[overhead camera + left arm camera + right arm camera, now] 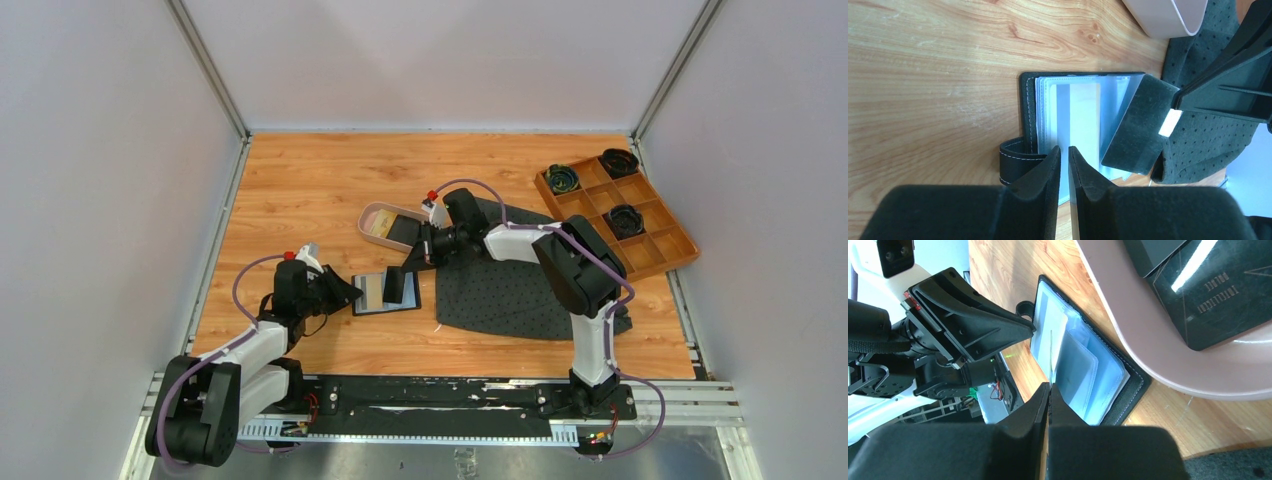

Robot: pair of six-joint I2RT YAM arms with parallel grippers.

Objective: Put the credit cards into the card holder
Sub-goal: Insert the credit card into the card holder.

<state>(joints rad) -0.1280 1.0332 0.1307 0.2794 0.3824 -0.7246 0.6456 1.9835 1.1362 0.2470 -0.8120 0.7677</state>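
Finding: a robotics lab test cell. Plain pale wall panels [100, 200] close the left, far and right sides, joined by bare metal corner posts [210, 70]. A wood-grain worktop [300, 180] fills the floor of the cell. Along the bottom of the frame, two arms [250, 350] stand bolted to a black plate [430, 395] on an aluminium rail [680, 400], with purple cables [240, 285] exposed.

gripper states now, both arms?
Left gripper: narrow gap, tips at the card holder; grip cannot be told.
Right gripper: shut; holding anything cannot be told.
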